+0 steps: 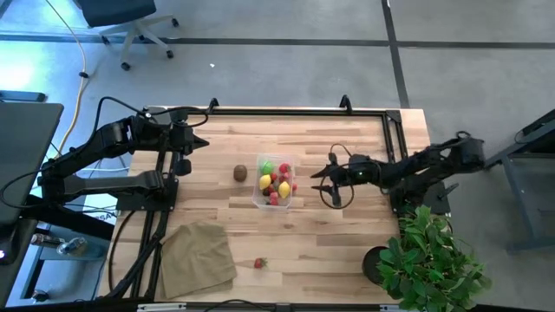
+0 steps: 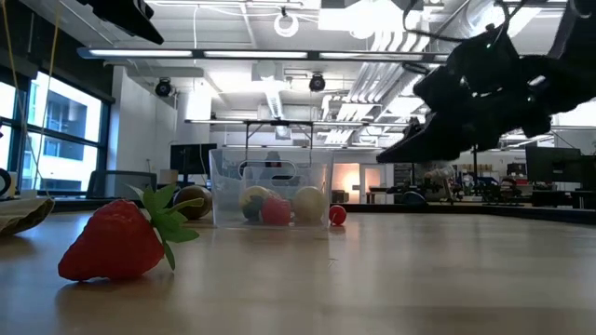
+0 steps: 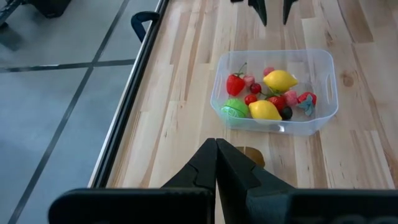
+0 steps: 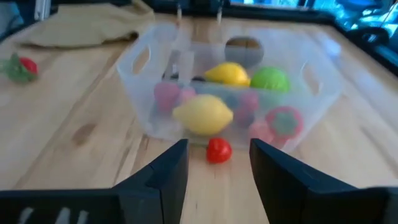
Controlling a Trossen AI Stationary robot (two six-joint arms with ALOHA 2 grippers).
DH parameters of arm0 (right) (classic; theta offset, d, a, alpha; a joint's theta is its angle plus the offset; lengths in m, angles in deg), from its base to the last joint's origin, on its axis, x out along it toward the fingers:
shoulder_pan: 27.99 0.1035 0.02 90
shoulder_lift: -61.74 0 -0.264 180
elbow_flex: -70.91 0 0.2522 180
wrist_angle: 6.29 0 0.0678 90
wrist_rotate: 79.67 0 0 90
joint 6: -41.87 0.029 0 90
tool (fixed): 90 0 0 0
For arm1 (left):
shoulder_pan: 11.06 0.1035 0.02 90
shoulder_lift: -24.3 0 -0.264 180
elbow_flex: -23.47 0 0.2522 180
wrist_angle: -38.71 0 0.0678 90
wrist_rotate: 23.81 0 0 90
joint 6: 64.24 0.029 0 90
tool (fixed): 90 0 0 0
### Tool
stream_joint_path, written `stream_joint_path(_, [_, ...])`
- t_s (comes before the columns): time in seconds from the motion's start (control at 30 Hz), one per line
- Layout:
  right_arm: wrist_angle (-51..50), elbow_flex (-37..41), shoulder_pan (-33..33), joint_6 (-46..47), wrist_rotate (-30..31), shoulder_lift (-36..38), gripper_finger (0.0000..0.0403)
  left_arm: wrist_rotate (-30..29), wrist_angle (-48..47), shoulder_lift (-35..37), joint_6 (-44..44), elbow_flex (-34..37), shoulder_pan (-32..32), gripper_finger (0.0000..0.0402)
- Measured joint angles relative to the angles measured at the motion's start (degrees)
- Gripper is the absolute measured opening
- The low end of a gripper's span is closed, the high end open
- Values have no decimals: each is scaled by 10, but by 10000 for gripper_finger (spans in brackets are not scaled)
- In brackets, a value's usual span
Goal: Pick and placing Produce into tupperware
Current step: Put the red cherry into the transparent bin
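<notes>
The clear rectangular plastic tub (image 1: 276,182) holds 2 yellow lemons (image 4: 203,114) and red berries. A small red berry (image 4: 218,150) lies on the desk (image 1: 347,251) touching the tub, just ahead of the right end effector (image 4: 217,163), released and empty. The left end effector (image 3: 216,149) hangs clenched beyond the brown kiwi (image 1: 240,173).

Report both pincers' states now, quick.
Left pincer: closed, holding nothing.
Right pincer: open, empty, with a small red berry on the table ahead of its fingers.

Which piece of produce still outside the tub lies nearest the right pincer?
The small red berry beside the tupperware, directly before the right pincer; the kiwi and strawberry lie farther.
</notes>
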Motion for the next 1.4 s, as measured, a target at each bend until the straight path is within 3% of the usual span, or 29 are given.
stream_joint_path(0.33, [246,-9,-2,33,-20,-201,168,0,0,0,0,0,0,1])
stream_joint_path(0.43, [274,-25,2,42,-23,-251,168,0,0,0,0,0,0,1])
stream_joint_path(0.73, [274,-79,2,63,-29,-320,168,0,0,0,0,0,0,1])
stream_joint_path(1.4, [148,-128,2,68,3,-323,168,0,0,0,0,0,0,1])
